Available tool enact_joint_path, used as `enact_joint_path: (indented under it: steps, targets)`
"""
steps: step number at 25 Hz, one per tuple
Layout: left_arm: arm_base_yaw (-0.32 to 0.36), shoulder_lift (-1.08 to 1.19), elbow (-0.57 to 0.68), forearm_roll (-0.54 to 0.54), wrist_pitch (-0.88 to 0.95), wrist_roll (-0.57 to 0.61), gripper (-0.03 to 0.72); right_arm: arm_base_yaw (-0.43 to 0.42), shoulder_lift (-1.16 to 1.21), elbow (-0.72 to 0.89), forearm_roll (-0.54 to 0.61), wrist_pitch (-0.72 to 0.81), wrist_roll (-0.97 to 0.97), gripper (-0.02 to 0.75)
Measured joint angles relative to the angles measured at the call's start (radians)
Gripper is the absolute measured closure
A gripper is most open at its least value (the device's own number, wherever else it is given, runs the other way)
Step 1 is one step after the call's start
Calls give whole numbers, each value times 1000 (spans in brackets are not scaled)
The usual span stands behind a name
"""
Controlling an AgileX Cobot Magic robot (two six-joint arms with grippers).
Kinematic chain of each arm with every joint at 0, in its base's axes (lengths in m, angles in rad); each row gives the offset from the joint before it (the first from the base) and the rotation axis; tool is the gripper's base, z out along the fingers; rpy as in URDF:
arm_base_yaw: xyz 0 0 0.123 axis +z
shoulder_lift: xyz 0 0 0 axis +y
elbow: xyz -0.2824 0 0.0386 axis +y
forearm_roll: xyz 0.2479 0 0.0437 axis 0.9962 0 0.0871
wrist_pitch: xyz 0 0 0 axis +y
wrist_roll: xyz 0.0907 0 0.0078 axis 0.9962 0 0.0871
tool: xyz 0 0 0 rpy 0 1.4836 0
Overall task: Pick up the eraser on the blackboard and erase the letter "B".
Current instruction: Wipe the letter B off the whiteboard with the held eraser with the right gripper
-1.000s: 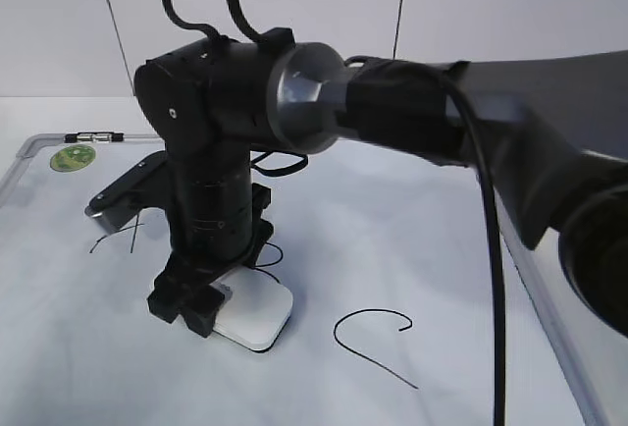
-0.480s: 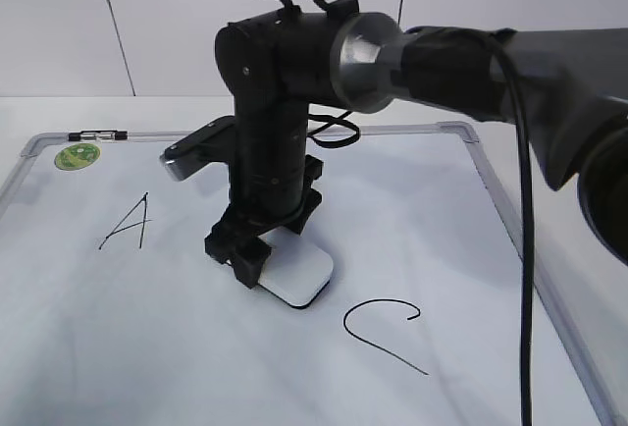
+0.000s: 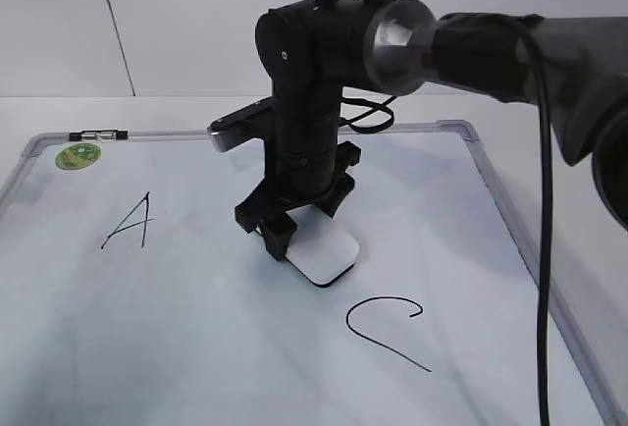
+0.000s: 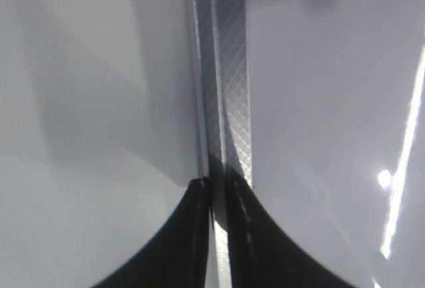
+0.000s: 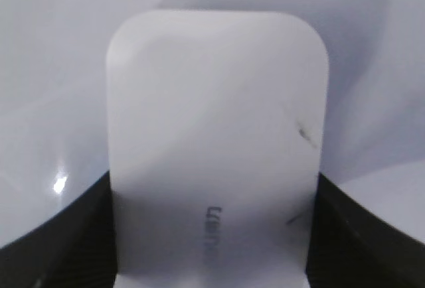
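Note:
The blackboard [image 3: 196, 338] is a white board with a grey frame, lying flat. My right gripper [image 3: 294, 235] is shut on the white eraser [image 3: 330, 255] and presses it flat on the board between the black "A" [image 3: 128, 222] and the black "C" [image 3: 388, 333]. In the right wrist view the eraser [image 5: 216, 122] fills the space between my right gripper's jaws [image 5: 212, 192]. No letter "B" shows on the board. My left gripper [image 4: 218, 185] is shut, and its tips sit over the board's grey frame strip [image 4: 226, 69]. It is out of the exterior view.
A round green sticker [image 3: 78, 157] sits at the board's far left corner. A small marker [image 3: 96, 135] lies on the top frame there. The right arm's black cable [image 3: 540, 249] hangs over the board's right side.
My right gripper has slid the eraser to the right and away from the camera across the board. The black strokes beside the eraser one second ago no longer show.

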Motion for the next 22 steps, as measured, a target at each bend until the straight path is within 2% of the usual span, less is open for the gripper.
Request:
enact_joint_path:
  steps: [9, 16, 22]
  targets:
    - [0, 0, 0, 2, 0, 0, 644, 23, 0, 0, -2, -4, -5, 217]
    - [0, 0, 0, 10, 5, 0, 643, 126, 0, -2, -82, -8, -35, 217]
    - [0, 0, 0, 11, 8, 0, 643, 202, 11, -32, -13, -4, -43, 218]
